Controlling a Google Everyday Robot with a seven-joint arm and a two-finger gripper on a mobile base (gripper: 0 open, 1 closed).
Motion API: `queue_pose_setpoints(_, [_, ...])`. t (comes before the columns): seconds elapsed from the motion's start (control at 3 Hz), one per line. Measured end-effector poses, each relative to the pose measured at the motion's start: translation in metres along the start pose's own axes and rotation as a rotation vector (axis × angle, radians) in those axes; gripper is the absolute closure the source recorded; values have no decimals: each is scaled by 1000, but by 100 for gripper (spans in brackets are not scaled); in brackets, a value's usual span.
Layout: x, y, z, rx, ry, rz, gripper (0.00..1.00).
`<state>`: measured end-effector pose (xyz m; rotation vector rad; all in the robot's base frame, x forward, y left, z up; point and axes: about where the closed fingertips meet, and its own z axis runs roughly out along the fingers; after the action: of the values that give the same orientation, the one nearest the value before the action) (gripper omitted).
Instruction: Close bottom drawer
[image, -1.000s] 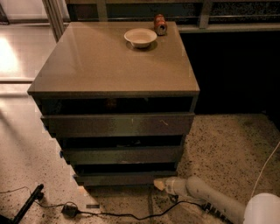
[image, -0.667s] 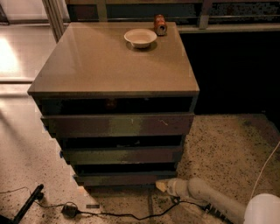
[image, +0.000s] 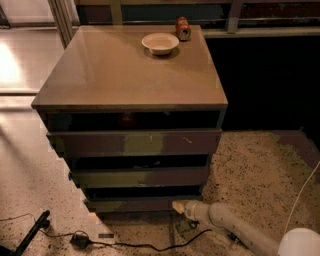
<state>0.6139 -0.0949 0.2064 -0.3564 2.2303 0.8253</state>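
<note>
1 bowl (image: 160, 43) on tan top (image: 130, 75), speckled floor (image: 250, 170) — hand (image: 178, 205) at bottom drawer (image: 130, 205), grip unclear

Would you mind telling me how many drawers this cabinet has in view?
3, stacked under the tan top: the top drawer, the middle drawer below it, and the bottom drawer lowest, with the gripper at its front's right end.

Dim room, speckled stone floor, one tan-topped cabinet.
The speckled floor (image: 260, 165) spreads in front and to the right of the cabinet (image: 130, 75). At the left a glossy pale floor (image: 20, 65) reflects bright light. Behind the cabinet a dark panel (image: 270, 85) stands under a metal frame (image: 235, 15) (the gripper (image: 176, 205) is low at the cabinet's front). A black cable (image: 130, 245) lies on the floor.
</note>
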Motion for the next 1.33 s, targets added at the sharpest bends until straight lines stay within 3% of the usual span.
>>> queue_pose_setpoints(0.67, [-71, 29, 19, -16, -175, -26, 100])
queue_pose_setpoints(1.33, [-60, 29, 15, -32, -125, -18, 100])
